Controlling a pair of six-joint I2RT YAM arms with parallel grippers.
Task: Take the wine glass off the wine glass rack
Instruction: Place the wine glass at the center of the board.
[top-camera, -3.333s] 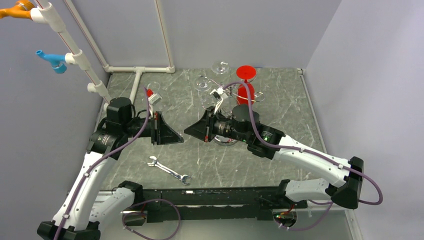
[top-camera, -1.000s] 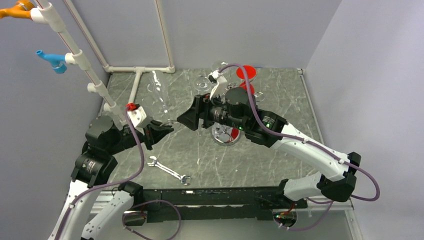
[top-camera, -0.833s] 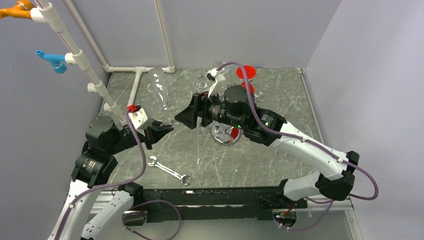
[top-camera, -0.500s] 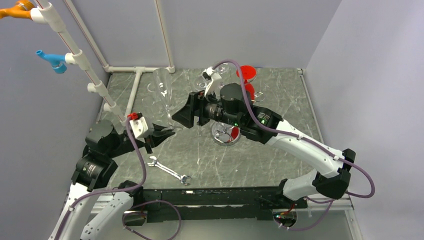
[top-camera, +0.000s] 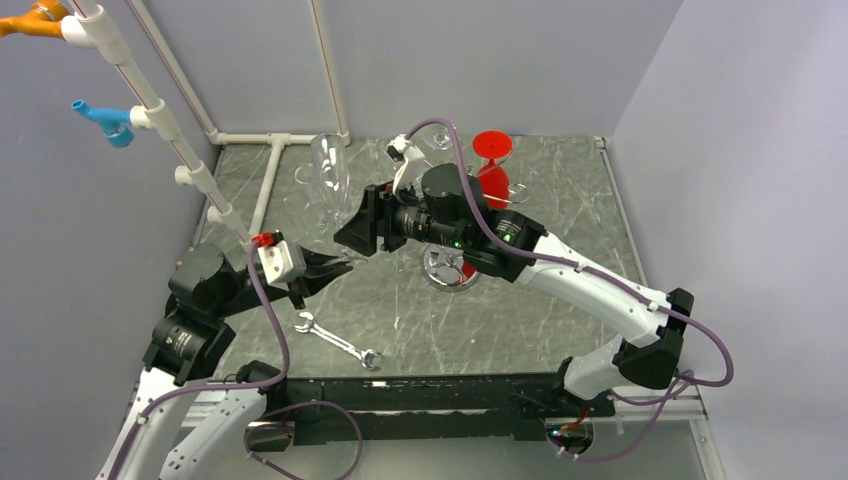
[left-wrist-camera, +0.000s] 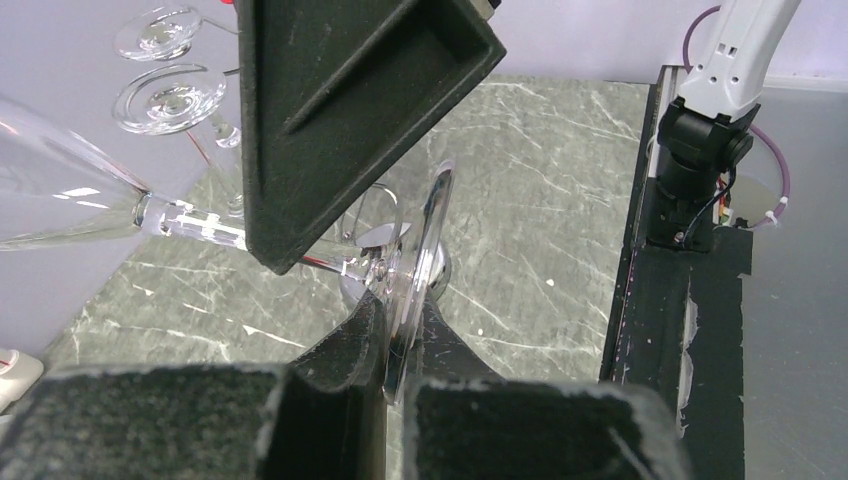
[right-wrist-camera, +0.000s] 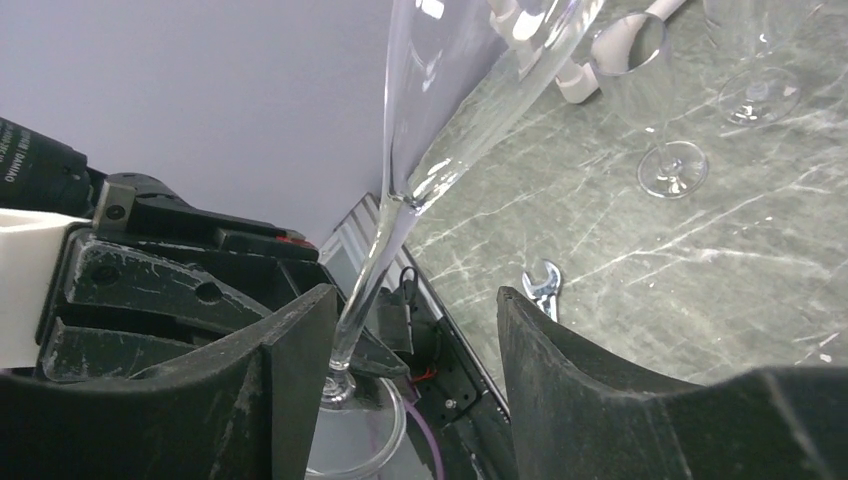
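A clear wine glass stands nearly upright, off the wine glass rack, over the left middle of the table. My left gripper is shut on the rim of its round foot. Its stem runs between the fingers of my right gripper, close to the left finger and well apart from the right one. The right gripper is open. The rack's chrome base shows behind the right arm.
A red glass and clear glasses hang on the rack. A silver wrench lies near the front. White pipes stand at the back left, with more clear glasses on the table beside them.
The left gripper has swung the glass from a left lean to nearly upright. The right gripper has moved left onto the stem, and its jaws have opened wide.
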